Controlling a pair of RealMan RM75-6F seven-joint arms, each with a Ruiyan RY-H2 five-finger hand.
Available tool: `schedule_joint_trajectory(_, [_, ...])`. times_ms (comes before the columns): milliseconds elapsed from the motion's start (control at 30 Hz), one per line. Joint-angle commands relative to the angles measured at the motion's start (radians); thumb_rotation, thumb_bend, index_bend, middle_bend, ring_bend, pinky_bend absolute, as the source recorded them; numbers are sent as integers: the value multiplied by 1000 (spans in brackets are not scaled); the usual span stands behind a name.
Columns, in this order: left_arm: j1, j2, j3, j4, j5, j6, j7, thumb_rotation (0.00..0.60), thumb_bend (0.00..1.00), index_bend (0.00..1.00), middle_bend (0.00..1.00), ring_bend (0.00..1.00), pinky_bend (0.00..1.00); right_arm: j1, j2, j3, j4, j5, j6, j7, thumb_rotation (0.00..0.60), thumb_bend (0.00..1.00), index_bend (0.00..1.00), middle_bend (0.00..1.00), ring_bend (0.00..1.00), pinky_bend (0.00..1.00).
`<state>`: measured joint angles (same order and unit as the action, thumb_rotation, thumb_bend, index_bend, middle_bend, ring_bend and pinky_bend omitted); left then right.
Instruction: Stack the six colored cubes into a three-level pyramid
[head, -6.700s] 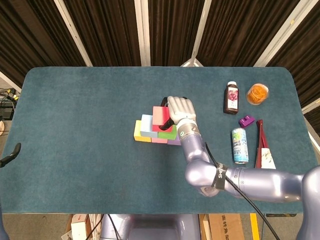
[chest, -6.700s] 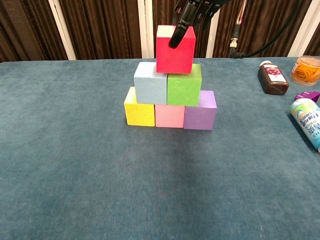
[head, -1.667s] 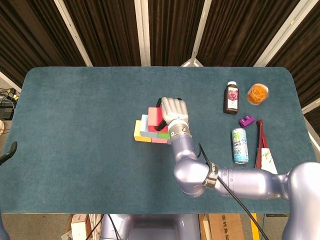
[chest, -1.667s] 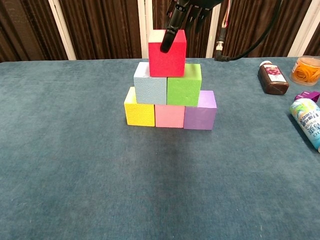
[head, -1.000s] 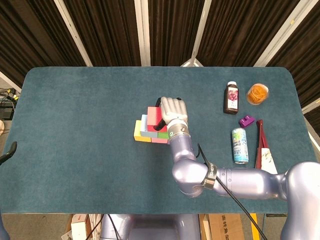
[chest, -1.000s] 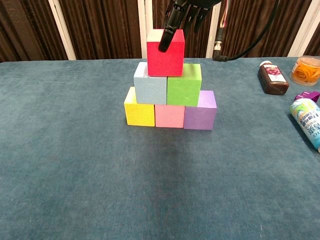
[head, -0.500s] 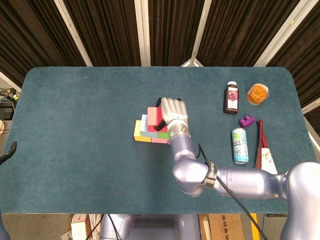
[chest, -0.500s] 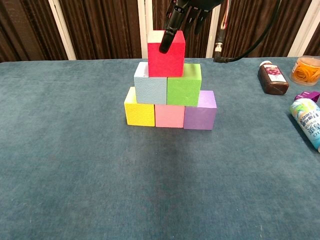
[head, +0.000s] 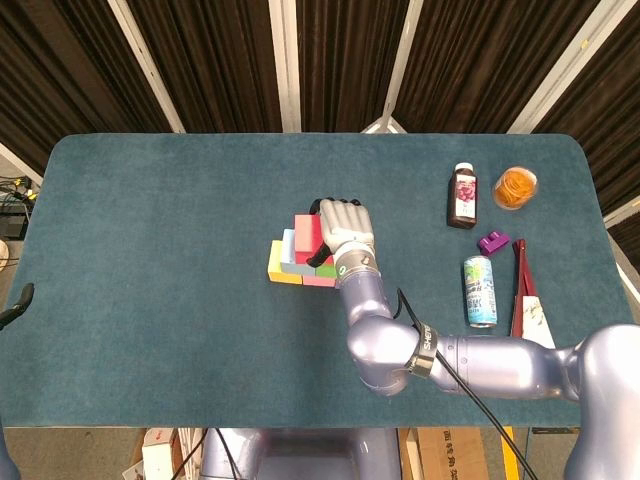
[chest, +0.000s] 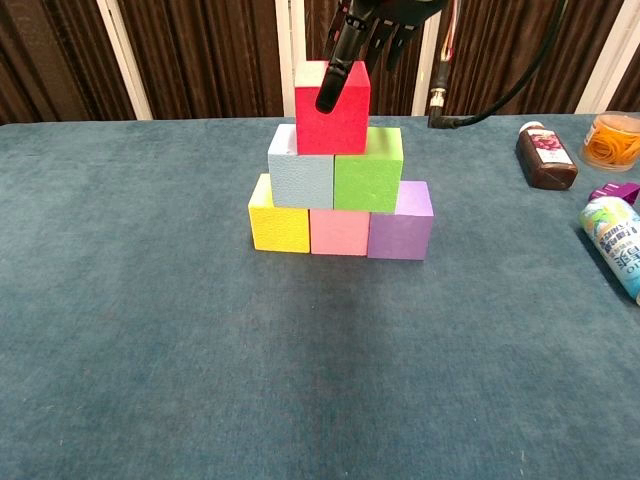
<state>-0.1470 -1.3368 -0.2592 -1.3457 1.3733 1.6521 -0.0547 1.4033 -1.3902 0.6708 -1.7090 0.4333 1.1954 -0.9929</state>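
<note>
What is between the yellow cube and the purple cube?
The pink cube sits between the yellow cube and the purple cube, touching both in the bottom row. The chest view shows this best.

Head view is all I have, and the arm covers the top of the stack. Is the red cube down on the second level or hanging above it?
Observer: Down. Chest view shows the red cube resting on the light blue cube and the green cube, with no gap visible under it.
Operator: Centred?
Observer: Roughly. It straddles the seam between those two.
Operator: Hand off it?
Observer: No. The right hand reaches down from above, with one finger laid down the cube's front face.
</note>
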Motion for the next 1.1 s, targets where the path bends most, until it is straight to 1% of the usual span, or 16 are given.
schedule_joint_trajectory(33, [1,0,0,0,0,1,-1,600,319,129,0,0,0,-1,7,6,-5,13,-9,-6,600,197,199,150,112,75])
schedule_joint_trajectory(167, [1,-1,0,0,0,1,-1,600,318,129,0,0,0,-6,14,15,-10,16,-22,1,600,197,97,92,82,62])
schedule_joint_trajectory(267, [0,-1,0,0,1,1,0,600,318,129,0,0,0,-11,17,19,-14,7,-31,15,600,197,49,70,73,55])
schedule_joint_trajectory(400, [0,-1,0,1,0,1,0,600,318,129,0,0,0,-35,33,34,-35,-23,-54,58,600,198,22,60,68,50])
schedule_joint_trajectory(467, [-1,-2,0,3,0,-1,2,600,319,129,0,0,0,-51,58,37,-67,-38,-56,70,600,198,22,61,68,49])
schedule_joint_trajectory(600, [-5,-5,2,8,-2,-11,8,600,319,129,0,0,0,-92,132,52,-150,-52,-45,91,600,198,22,60,68,50])
schedule_joint_trajectory(733, [-6,-7,5,8,0,-12,12,600,318,129,0,0,0,-160,246,85,-273,-79,-33,126,600,197,22,61,68,50])
schedule_joint_trajectory(800, [-6,-7,6,7,2,-11,13,600,318,129,0,0,0,-216,324,110,-356,-103,-33,159,600,198,22,61,68,50])
schedule_joint_trajectory(867, [-5,-7,9,4,5,-11,13,600,319,129,0,0,0,-286,403,134,-433,-144,-37,204,600,197,22,61,68,49])
schedule_joint_trajectory(933, [-4,-6,13,1,11,-9,12,600,319,129,0,0,0,-367,472,147,-499,-221,-33,259,600,197,22,61,68,50])
schedule_joint_trajectory(1000, [-3,-5,15,-3,15,-6,9,600,318,129,0,0,0,-440,517,145,-547,-314,-25,311,600,198,22,61,65,50])
schedule_joint_trajectory(1067, [0,-2,18,-8,21,-1,5,600,318,129,0,0,0,-542,562,130,-592,-454,3,382,600,198,22,60,63,50])
schedule_joint_trajectory(1100, [1,-1,20,-10,22,-1,3,600,318,129,0,0,0,-578,573,122,-601,-502,16,408,600,198,22,60,63,49])
